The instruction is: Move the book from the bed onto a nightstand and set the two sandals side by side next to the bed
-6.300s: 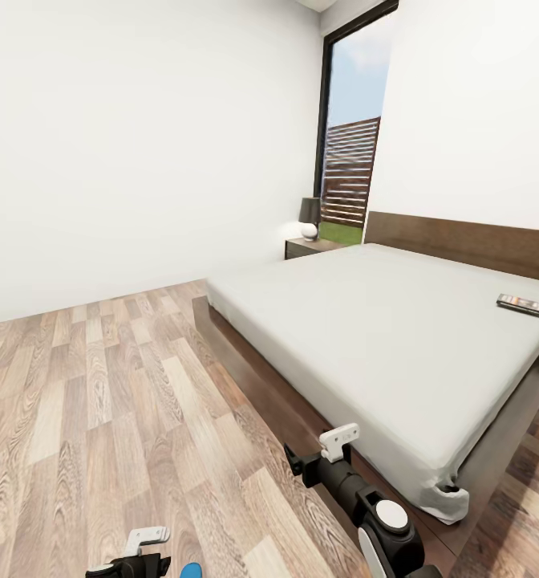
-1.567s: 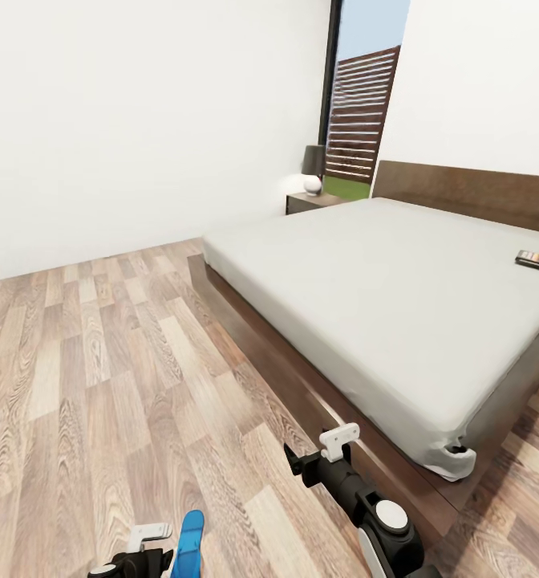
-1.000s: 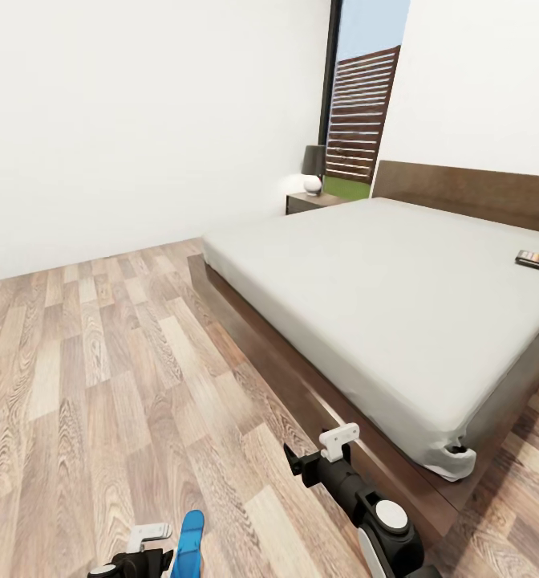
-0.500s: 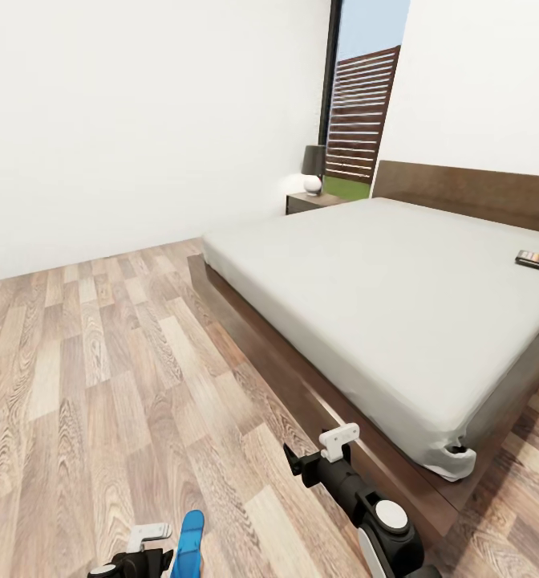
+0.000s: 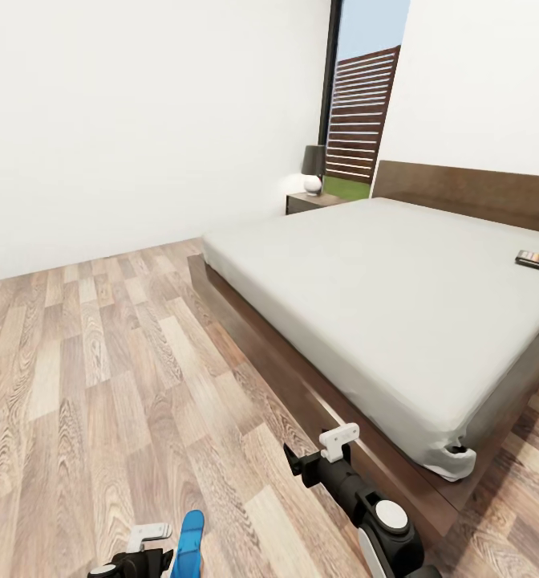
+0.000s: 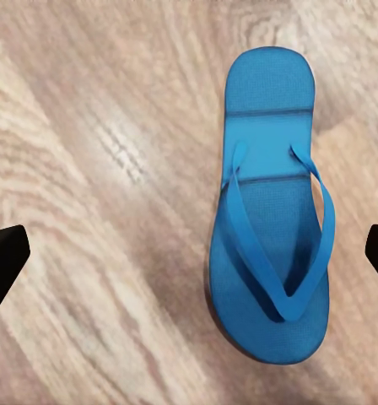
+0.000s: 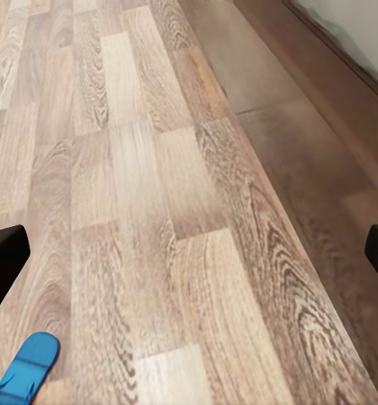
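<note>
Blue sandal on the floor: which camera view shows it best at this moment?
The left wrist view: the blue sandal lies whole on the wood floor, straps and sole outline clear. The head view catches just a blue strip at the bottom edge beside the left gripper. The right wrist view shows one end in a corner.

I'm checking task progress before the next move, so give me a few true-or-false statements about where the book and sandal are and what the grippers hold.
1. The book lies on the bed. True.
2. The left gripper is clamped on the sandal. False: its fingers stand wide apart, and the sandal lies flat on the floor.
3. A lamp stands on the nightstand. True.
4. The right gripper holds the book. False: it is open and holds nothing.
</note>
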`<state>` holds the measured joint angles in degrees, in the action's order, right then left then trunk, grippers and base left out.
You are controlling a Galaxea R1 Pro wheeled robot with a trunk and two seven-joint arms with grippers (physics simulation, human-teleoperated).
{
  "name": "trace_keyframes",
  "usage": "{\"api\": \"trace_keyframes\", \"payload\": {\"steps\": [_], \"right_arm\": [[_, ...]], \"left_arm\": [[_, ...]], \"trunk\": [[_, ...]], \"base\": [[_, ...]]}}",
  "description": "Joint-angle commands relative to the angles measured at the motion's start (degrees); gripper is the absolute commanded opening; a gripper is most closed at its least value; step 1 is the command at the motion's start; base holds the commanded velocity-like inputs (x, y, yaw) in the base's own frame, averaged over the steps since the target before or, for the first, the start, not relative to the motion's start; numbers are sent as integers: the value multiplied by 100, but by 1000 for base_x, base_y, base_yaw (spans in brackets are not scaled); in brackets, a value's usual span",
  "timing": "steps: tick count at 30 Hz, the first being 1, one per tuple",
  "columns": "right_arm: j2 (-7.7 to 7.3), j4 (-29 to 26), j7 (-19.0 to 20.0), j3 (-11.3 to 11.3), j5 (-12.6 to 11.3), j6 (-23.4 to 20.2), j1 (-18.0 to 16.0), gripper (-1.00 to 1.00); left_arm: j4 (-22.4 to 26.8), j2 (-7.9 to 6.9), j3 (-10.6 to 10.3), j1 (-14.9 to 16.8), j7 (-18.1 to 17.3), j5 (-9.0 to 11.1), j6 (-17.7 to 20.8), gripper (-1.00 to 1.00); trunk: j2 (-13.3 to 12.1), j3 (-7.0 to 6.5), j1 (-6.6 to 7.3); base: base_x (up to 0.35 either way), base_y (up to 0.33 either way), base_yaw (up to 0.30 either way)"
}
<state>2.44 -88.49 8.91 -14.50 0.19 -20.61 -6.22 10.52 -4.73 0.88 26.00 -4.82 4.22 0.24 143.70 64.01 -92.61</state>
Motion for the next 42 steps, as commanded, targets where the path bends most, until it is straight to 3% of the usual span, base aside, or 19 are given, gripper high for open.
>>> {"api": "trace_keyframes", "payload": {"steps": [1, 23, 33, 42], "right_arm": [[2, -6, 21, 4, 2, -32, -2, 100], [15, 114, 22, -17, 15, -35, -2, 100], [13, 157, -25, -450, 30, -49, -2, 100], [16, 164, -33, -587, 33, -63, -2, 100]], "left_arm": [[-2, -1, 8, 2, -28, 44, 3, 100], [-3, 0, 8, 2, -28, 36, 2, 100], [-4, 0, 8, 2, -28, 35, 1, 100], [-1, -1, 6, 2, -28, 35, -5, 100]], "trunk": [[2, 5, 1], [2, 5, 1], [2, 5, 1], [2, 5, 1]], "base": [[0, 0, 0], [0, 0, 0], [0, 0, 0], [0, 0, 0]]}}
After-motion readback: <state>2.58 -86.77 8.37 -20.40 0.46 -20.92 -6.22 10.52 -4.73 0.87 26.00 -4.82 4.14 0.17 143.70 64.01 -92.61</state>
